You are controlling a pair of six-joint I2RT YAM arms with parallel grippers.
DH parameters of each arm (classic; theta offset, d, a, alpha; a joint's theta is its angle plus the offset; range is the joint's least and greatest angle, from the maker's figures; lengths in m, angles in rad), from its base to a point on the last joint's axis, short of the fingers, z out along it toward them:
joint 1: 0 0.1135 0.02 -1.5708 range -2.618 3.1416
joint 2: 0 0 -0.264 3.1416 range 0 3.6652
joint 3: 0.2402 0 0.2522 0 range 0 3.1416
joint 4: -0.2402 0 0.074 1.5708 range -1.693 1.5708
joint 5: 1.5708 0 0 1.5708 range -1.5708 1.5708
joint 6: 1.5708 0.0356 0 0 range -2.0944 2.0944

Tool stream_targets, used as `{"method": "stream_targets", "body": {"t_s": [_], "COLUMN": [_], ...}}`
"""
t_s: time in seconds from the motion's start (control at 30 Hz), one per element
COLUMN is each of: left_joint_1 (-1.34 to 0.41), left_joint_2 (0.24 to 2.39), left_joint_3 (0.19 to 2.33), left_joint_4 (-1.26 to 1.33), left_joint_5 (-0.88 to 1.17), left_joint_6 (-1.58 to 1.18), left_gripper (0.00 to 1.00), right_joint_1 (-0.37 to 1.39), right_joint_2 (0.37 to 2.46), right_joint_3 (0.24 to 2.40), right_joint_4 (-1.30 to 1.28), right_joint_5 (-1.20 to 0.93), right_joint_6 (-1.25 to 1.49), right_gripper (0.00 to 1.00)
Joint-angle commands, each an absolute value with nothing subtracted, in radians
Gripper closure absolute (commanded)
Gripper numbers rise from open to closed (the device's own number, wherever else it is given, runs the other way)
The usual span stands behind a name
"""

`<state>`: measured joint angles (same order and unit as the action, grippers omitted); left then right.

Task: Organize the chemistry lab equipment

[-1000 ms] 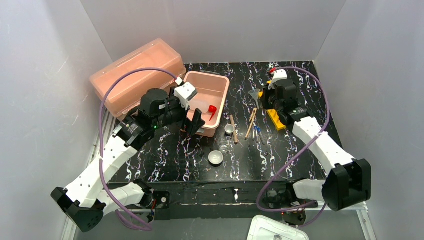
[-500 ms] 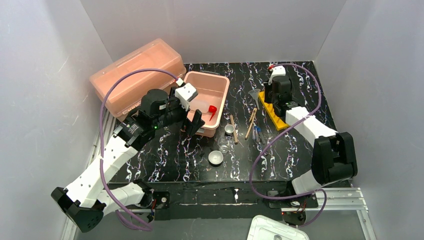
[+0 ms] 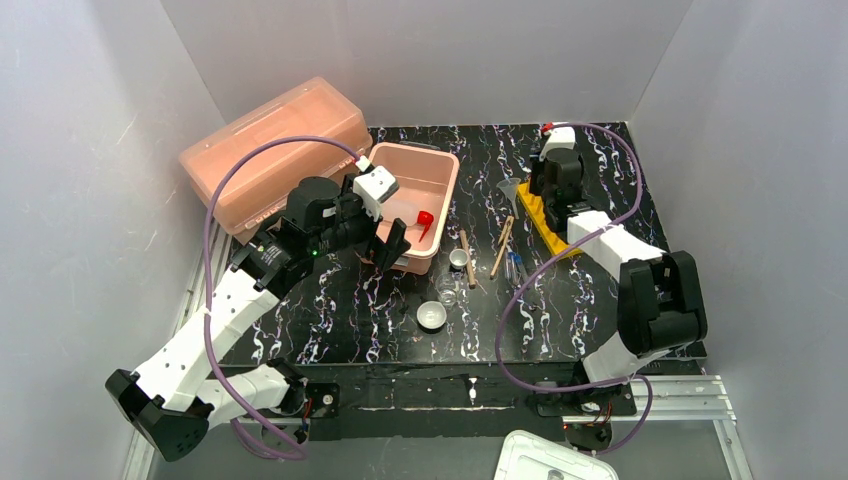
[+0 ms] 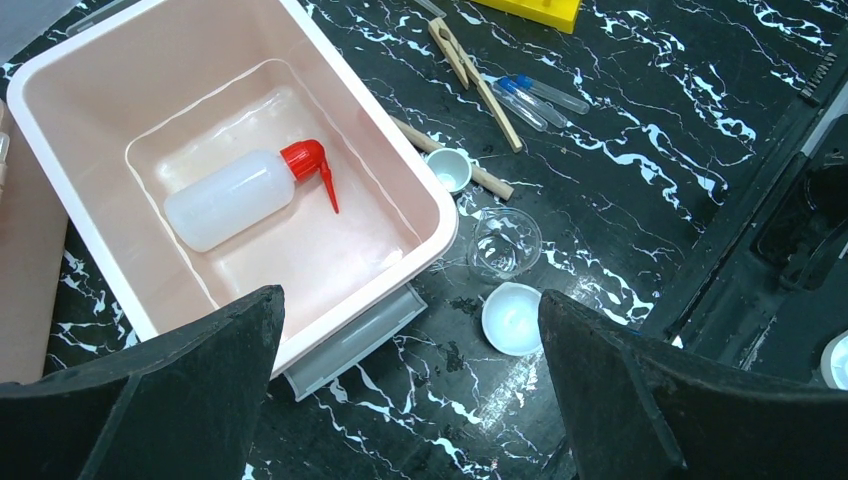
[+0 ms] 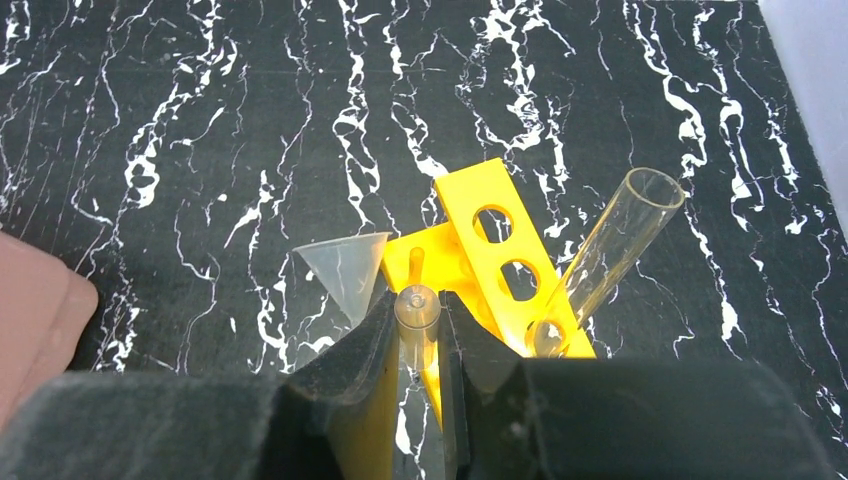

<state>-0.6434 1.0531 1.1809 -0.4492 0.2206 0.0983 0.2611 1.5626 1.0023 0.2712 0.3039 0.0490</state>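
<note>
Lidded pink box (image 3: 275, 150): far left of the surface (image 3: 340, 310), lid on, contents not discernible through the cloudy plastic. Pink tub (image 4: 380, 122): open, just beside the box, holds one item, the white squeeze bottle (image 4: 225, 198) lying on its side with the red spout toward the right wall. My left hand (image 4: 408, 300) hovers over the tub's near corner, jaws wide, nothing between them. Yellow rack (image 5: 490, 250): far right of the surface, row of round holes up; a second test tube (image 5: 610, 255) stands tilted in one hole, open mouth up. My right hand (image 5: 417, 312) is over the rack's far end, jaws narrow and pinching a clear test tube (image 5: 417, 300) by its closed, rounded end; whether its other end sits in a hole I cannot tell. Funnel (image 5: 348, 272): on its side, touching the rack's left edge. Loose on the surface between tub and rack: white dish (image 4: 511, 318) nearest the arms, empty; clear beaker (image 4: 503, 243) just beyond it, upright, empty; small cup (image 4: 449, 168) against one of the wooden sticks (image 4: 480, 85); thin tubes (image 4: 535, 100) with blue ends lying side by side right of the sticks.
</note>
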Motion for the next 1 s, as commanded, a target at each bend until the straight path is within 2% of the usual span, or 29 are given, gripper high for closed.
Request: {"method": "stream_targets", "body": {"t_s": [0.0,0.97], "left_joint_1": [-0.640,-0.640], "left_joint_2": [1.048,1.061], "left_joint_3": [1.186,1.199], "left_joint_4": [-0.443,-0.438], "left_joint_5": [0.209,0.194], "left_joint_6": [0.114,0.130], "left_gripper": [0.02,0.02], "right_joint_1": [0.255,0.248], "right_joint_2": [1.592,1.672], "right_joint_3": [1.001,1.031], "right_joint_4": [0.399,0.376], "right_joint_5": [0.369,0.395], "right_joint_6": [0.054,0.086], "right_gripper": [0.95,0.95]}}
